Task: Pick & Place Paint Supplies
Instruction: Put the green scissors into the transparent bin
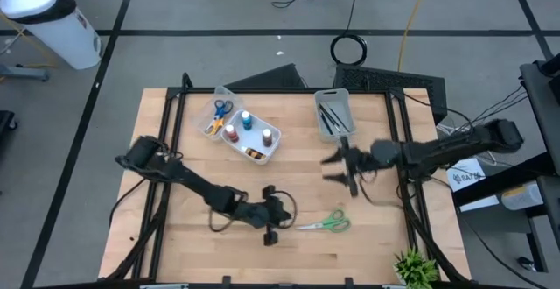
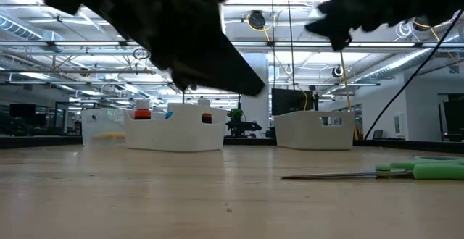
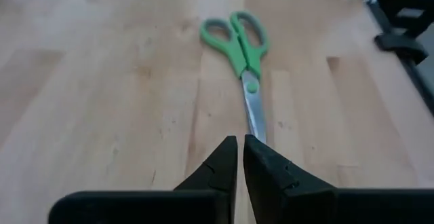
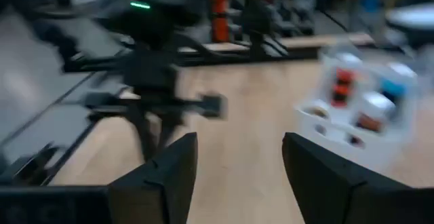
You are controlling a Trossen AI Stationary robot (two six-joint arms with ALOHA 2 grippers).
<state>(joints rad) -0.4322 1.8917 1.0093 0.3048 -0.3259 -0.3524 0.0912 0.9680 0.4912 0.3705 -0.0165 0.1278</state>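
Note:
Green-handled scissors [image 1: 328, 223] [image 2: 406, 170] [image 3: 241, 44] lie flat on the wood near the table's near edge, blades pointing left. My left gripper [image 1: 278, 221] [image 3: 241, 149] is shut and hovers just left of the blade tip, above the table. My right gripper [image 1: 332, 168] [image 4: 239, 163] is open in the air near the table's right side, in front of the brush bin [image 1: 332, 114]. Paint bottles stand in a white bin [image 1: 262, 140] [image 2: 174, 134]. Yellow and blue scissors lie in a clear bin [image 1: 216, 114].
The three bins sit along the far half of the table. Black frame rails [image 1: 407, 149] run along the left and right sides. A small green plant [image 1: 416, 270] stands at the near right corner. Bare wood lies between the bins and the green scissors.

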